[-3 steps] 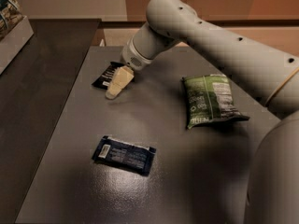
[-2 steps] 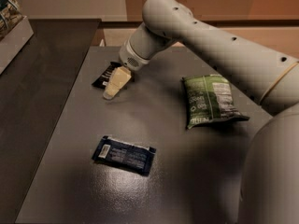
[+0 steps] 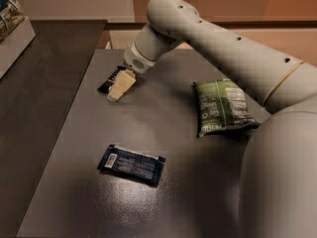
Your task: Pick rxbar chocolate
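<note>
black rxbar chocolate [image 3: 109, 80] half hidden behind claw [image 3: 119, 87]; cannot tell its grip.

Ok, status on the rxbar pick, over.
Gripper low over the rxbar chocolate, near the table's far edge. Bar flat, partly hidden. Navy wrapper and green chip bag lie well apart.

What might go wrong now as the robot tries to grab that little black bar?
The gripper covers part of the rxbar chocolate, which lies flat on the table; such a slim wrapper may slide away rather than lift. The bar is close to the table's edge, so a nudge could push it off. The navy wrapper and green chip bag lie well apart, so a mix-up looks unlikely.
</note>
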`<action>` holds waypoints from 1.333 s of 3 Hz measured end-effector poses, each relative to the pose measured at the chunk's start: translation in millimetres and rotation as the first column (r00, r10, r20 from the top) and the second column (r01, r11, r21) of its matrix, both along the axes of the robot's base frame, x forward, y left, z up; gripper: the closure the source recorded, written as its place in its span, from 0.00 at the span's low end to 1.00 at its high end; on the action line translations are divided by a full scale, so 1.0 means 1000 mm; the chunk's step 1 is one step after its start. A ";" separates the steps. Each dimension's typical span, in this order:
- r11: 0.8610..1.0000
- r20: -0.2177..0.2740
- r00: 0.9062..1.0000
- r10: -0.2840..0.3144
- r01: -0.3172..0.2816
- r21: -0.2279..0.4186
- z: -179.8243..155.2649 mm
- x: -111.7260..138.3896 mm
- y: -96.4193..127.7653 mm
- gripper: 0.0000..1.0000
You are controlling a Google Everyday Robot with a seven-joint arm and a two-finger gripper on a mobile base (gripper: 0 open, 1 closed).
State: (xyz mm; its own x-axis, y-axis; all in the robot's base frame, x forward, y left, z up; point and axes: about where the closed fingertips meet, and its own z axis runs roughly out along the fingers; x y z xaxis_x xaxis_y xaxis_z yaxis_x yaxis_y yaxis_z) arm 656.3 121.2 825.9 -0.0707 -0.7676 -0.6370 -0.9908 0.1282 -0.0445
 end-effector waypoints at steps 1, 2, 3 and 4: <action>1.000 -0.017 1.000 0.004 -0.004 -0.006 -0.001 0.002 0.000 0.41; 1.000 -0.020 1.000 0.008 -0.008 -0.003 0.005 0.003 -0.002 0.65; 1.000 -0.015 1.000 0.014 -0.013 0.009 0.017 0.000 -0.007 0.88; 0.999 -0.007 1.000 0.026 -0.026 0.027 0.034 -0.008 -0.011 1.00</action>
State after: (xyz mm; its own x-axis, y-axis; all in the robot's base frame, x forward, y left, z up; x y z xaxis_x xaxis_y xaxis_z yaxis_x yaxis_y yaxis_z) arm 647.9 110.4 860.3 -0.0558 -0.7521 -0.6567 -0.9940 0.1037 -0.0343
